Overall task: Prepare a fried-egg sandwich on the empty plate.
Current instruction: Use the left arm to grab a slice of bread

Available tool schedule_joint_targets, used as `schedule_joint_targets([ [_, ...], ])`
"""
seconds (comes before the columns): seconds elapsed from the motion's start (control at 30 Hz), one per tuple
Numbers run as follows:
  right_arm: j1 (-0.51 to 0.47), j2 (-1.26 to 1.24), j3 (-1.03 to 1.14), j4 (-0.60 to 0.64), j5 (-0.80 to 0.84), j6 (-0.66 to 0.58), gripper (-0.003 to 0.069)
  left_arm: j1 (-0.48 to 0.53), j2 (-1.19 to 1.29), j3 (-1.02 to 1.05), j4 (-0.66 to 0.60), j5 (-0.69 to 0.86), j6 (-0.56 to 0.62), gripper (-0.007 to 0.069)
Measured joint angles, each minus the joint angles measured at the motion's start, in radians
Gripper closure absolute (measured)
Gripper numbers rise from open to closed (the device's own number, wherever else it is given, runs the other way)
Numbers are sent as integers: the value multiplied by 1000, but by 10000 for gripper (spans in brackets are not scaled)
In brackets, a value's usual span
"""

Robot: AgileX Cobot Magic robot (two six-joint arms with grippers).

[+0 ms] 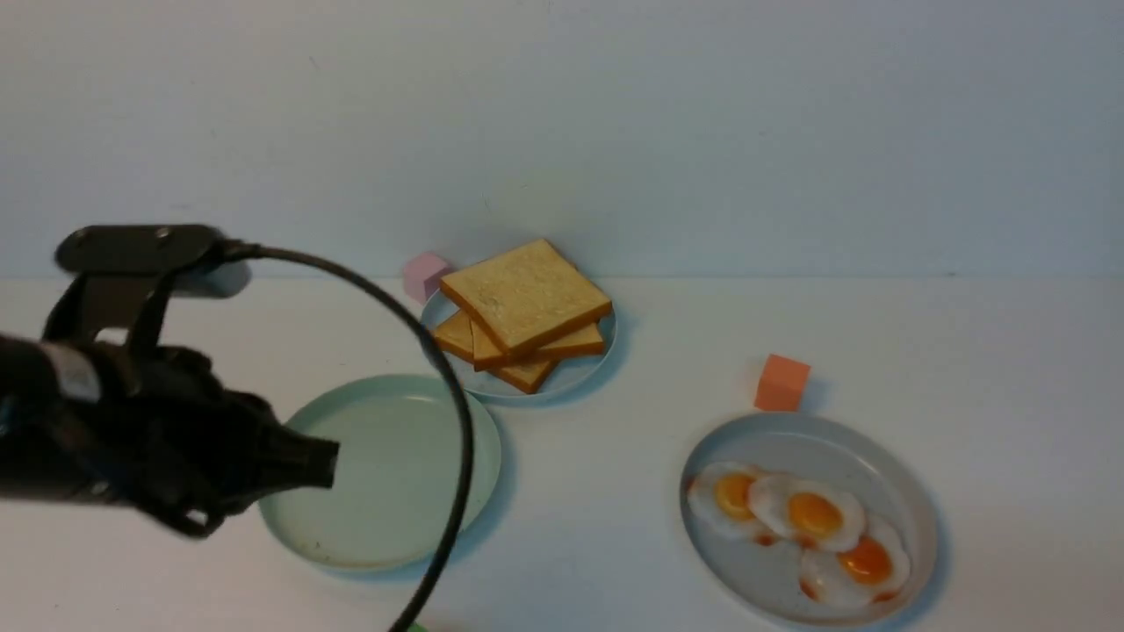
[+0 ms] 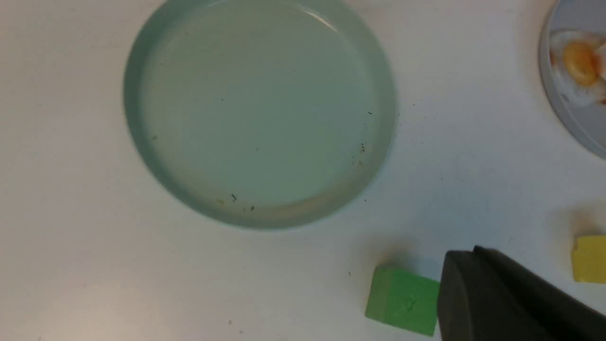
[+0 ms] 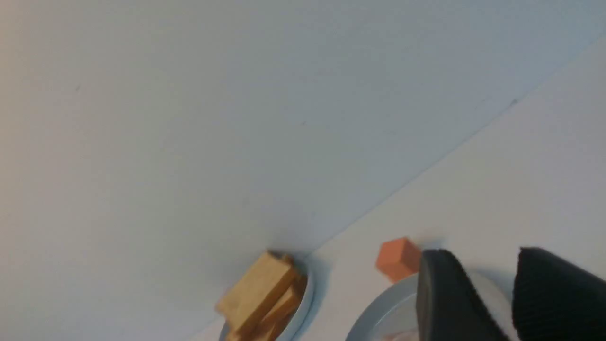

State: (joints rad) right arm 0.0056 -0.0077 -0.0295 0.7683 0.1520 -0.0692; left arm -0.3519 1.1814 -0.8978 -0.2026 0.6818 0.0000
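The empty plate (image 1: 395,474), round and pale mint-green with a low rim, sits on the white counter (image 1: 615,544) left of centre and towards the near edge. Its surface is bare except for a few dark specks, which are clearest in the left wrist view (image 2: 258,111). The left claw (image 1: 327,463) reaches in from the left, and in the front view its tip lies across the plate's left side. The fingers are pressed together with nothing between them, and the claw is well above the counter. A black cable (image 1: 457,421) arcs from that arm across the plate's right rim. In the left wrist view a green block (image 2: 402,300) lies on the counter just off the plate, right beside the dark finger (image 2: 473,293), and a yellow block (image 2: 589,258) lies farther off. Just beyond the empty plate, to the far right of it, a smaller pale blue plate (image 1: 584,373) carries a loose stack of toast slices (image 1: 525,303), with a pink block (image 1: 425,275) just beside its far-left edge. Well to the right, near the front, a grey plate (image 1: 918,505) holds three overlapping fried eggs (image 1: 812,513), and an orange block (image 1: 781,383) stands just behind it. The right claw (image 3: 483,258) shows only in its own wrist view, clear of the grey plate, its two ribbed fingers parted with nothing gripped.
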Motion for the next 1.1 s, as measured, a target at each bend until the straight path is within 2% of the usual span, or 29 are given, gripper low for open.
schedule_joint_targets([
  [0.1, 36, 87, -189, -54, 240, -113, 418, 0, 112, -121, -1, 36, 45, 638],
  [0.13, 41, 98, -223, -60, 260, -127, 418, 0, 121, -130, -1, 38, 48, 638],
  [0.17, 52, 202, -347, -112, 427, -160, 418, 0, 187, -189, -2, 48, 67, 638],
  [0.23, 55, 357, -530, -195, 653, -176, 420, -2, 293, -308, -14, 71, 105, 638],
  [0.3, 55, 453, -633, -250, 790, -178, 429, -8, 350, -358, -20, 79, 123, 638],
  [0.33, 73, 557, -735, -313, 927, -170, 454, -20, 414, -439, -20, 93, 150, 638],
  [0.4, 144, 695, -864, -390, 1053, -139, 531, -45, 507, -553, -12, 120, 175, 638],
  [0.47, 198, 737, -907, -416, 1074, -131, 577, -61, 556, -614, -8, 137, 187, 638],
  [0.53, 322, 819, -1009, -475, 1095, -112, 651, -83, 669, -741, -5, 161, 195, 638],
  [0.57, 331, 823, -1023, -484, 1098, -110, 656, -84, 669, -750, -7, 161, 195, 638],
  [0.67, 461, 877, -1120, -557, 1102, -78, 657, -88, 801, -879, -17, 160, 225, 630],
  [0.77, 521, 894, -1161, -598, 1102, -68, 652, -88, 890, -945, -16, 148, 280, 585],
  [0.83, 552, 896, -1173, -615, 1105, -67, 652, -88, 970, -992, 2, 113, 337, 482],
  [1.0, 556, 896, -1174, -626, 1112, -67, 651, -88, 1061, -1014, 64, -22, 375, 276],
  [1.1, 558, 896, -1176, -628, 1106, -67, 651, -88, 1097, -1016, 101, -81, 380, 217],
])
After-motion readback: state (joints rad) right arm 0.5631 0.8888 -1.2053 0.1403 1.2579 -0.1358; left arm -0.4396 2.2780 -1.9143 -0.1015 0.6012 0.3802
